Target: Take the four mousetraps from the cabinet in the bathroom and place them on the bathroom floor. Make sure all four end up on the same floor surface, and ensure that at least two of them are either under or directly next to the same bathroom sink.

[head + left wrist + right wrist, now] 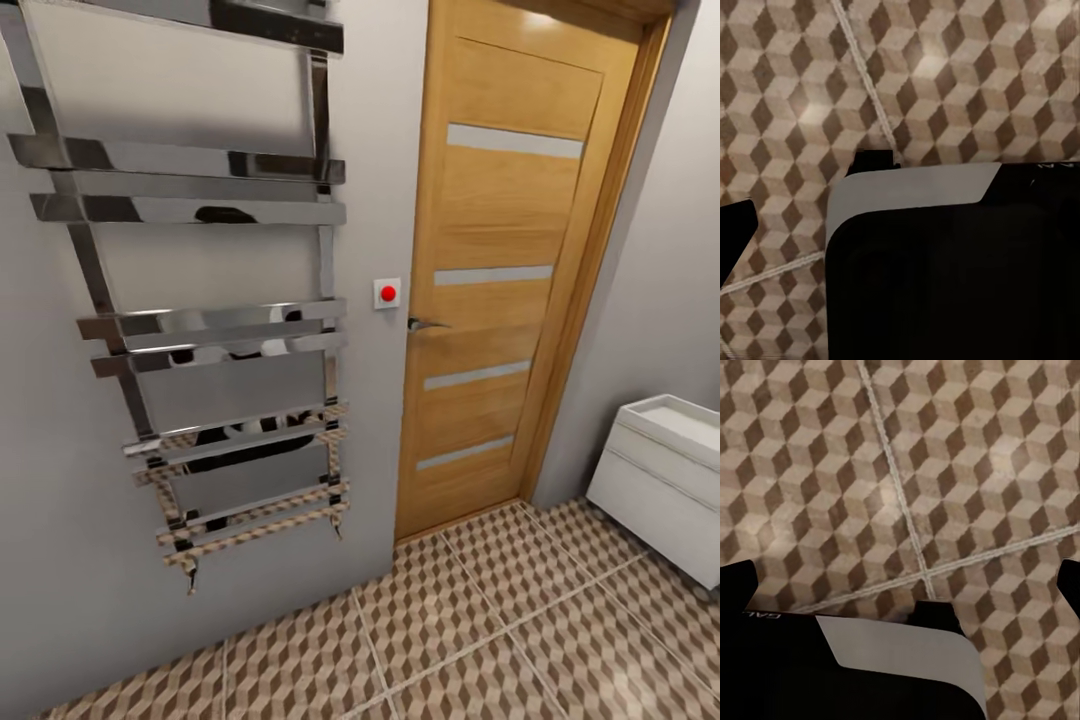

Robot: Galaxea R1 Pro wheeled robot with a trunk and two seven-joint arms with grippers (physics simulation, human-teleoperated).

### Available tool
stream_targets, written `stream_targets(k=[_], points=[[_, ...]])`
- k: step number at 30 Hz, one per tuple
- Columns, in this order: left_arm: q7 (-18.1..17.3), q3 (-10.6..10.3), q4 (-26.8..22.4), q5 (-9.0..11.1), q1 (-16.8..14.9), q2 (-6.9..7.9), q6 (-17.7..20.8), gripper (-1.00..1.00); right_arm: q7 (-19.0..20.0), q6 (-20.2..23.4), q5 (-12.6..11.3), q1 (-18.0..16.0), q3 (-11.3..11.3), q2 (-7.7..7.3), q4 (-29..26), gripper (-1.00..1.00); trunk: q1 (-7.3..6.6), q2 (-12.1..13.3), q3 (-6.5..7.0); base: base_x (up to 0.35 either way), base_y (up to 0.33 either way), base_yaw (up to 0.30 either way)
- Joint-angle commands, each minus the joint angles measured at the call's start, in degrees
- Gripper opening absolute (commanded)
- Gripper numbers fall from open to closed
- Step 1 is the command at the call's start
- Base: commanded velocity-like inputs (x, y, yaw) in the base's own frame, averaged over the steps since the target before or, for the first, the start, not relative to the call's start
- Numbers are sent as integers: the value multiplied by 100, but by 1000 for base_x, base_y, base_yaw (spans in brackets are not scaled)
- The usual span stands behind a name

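The mousetraps and the cabinet are out of view. The bathroom floor (480,640) of brown, beige and white cube-pattern tiles spreads across the lower head view and lies under both wrist cameras. A white rectangular sink (665,465) with a sunken top over a white vanity stands at the right edge, cut off by the frame. My right gripper (904,577) hangs open above the tiles, its fingertips (736,581) far apart with nothing between them. My left gripper (900,217) also looks open over the floor, with one dark fingertip (736,232) at the picture's edge and nothing held.
A chrome ladder-style towel rail (205,330) hangs on the grey wall straight ahead. Right of it stands a closed wooden door (505,270) with a lever handle (425,324), and a red button (388,293) beside it. The robot's dark base (952,277) shows under the left wrist.
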Motion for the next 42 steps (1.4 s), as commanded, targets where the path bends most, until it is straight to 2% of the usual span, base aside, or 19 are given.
stream_targets(k=[1, 42], points=[[0, 0, 0, 0, 0, 0, 0, 100, 0, 0, 1, 1, 1, 0, 0, 100, 0, 0, -3, 0, 0, 287], [0, -1, -1, -1, 0, 2, 0, 100, 0, 0, 5, 3, 1, -1, 0, 100, 0, 0, -142, 0, 0, 286]])
